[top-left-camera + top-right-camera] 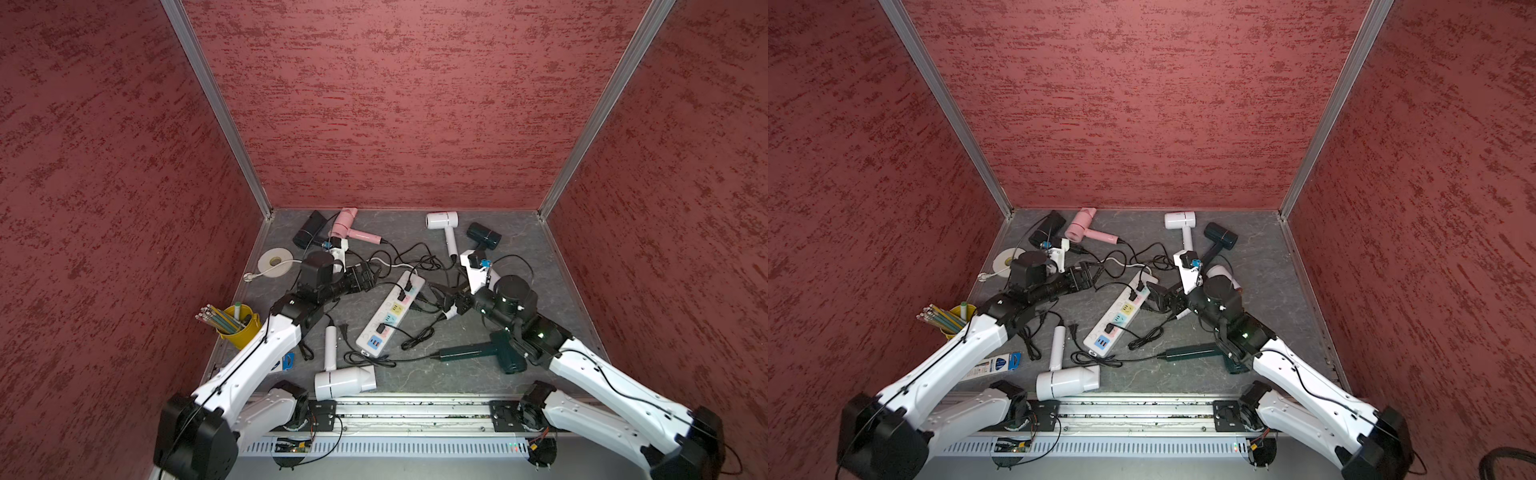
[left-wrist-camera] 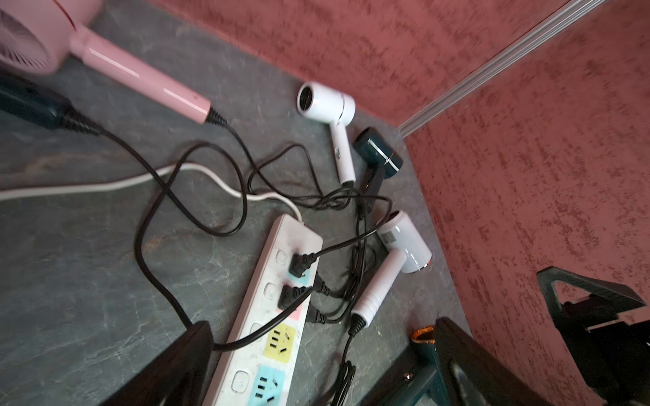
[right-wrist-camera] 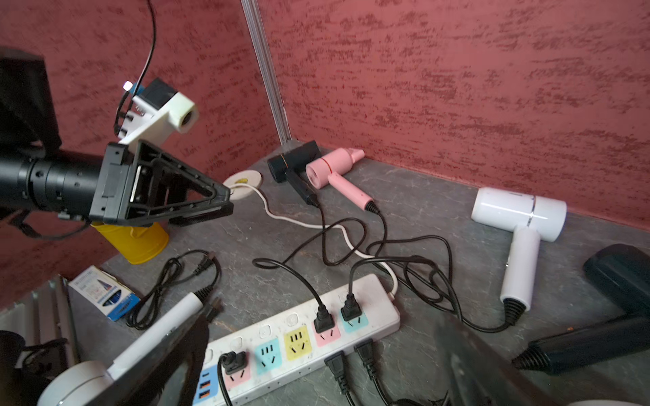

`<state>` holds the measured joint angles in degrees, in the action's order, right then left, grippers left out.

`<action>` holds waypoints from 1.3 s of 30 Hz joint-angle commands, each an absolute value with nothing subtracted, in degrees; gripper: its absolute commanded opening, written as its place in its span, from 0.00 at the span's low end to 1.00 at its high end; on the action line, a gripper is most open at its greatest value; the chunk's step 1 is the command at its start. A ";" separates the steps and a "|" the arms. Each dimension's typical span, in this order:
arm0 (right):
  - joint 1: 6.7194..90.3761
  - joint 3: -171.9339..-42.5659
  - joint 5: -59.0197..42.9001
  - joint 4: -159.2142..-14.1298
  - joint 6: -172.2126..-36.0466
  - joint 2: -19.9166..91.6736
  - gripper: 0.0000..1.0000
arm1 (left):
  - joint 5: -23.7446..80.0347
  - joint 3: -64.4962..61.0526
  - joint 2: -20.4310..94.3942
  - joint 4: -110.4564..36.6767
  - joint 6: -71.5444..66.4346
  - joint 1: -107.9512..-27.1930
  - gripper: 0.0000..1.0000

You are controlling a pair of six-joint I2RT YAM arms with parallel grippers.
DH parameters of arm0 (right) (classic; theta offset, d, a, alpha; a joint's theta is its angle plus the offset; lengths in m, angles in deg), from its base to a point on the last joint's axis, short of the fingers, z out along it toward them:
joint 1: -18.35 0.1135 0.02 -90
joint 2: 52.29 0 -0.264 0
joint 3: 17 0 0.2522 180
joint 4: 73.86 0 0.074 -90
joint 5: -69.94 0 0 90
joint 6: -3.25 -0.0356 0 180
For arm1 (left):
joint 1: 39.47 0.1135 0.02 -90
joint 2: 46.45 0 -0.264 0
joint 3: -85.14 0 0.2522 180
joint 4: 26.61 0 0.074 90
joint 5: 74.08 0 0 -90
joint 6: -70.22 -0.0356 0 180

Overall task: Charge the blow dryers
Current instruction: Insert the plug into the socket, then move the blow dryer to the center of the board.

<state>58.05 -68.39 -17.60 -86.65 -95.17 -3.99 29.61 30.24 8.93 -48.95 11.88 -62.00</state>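
Several blow dryers lie around a white power strip (image 1: 390, 320): pink (image 1: 349, 230) and black (image 1: 309, 230) at the back left, white (image 1: 444, 224) and navy (image 1: 484, 237) at the back right, white (image 1: 340, 374) at the front, dark green (image 1: 486, 353) under my right arm. Black plugs fill several sockets (image 3: 323, 321); the yellow socket (image 3: 299, 346) is free. My left gripper (image 1: 368, 276) (image 2: 322, 327) hovers open near the strip's far end. From the other side, my right gripper (image 1: 442, 297) (image 3: 323, 321) faces the strip, open. Neither holds anything.
A yellow cup of pencils (image 1: 239, 328) stands at the left, a tape roll (image 1: 274, 262) behind it and a blue-white box (image 1: 994, 365) near the front. Tangled black cords (image 1: 415, 257) cover the floor. Red walls close three sides; a metal rail (image 1: 415, 409) runs along the front.
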 commanded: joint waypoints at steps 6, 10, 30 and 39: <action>57.90 -63.41 -14.83 -89.12 -107.04 -7.23 1.00 | 13.55 41.21 -10.45 -44.90 9.24 -62.51 1.00; 57.90 -64.75 -14.68 -85.19 -113.36 -3.74 1.00 | 10.81 44.00 -15.29 -45.03 9.86 -61.76 1.00; 54.91 -59.89 -30.19 -67.35 -110.92 4.71 1.00 | 16.19 30.66 1.55 -68.29 19.48 -53.35 1.00; 54.73 -60.49 -20.50 -69.72 -103.94 7.21 1.00 | 22.29 26.86 1.71 -96.98 29.56 -52.94 1.00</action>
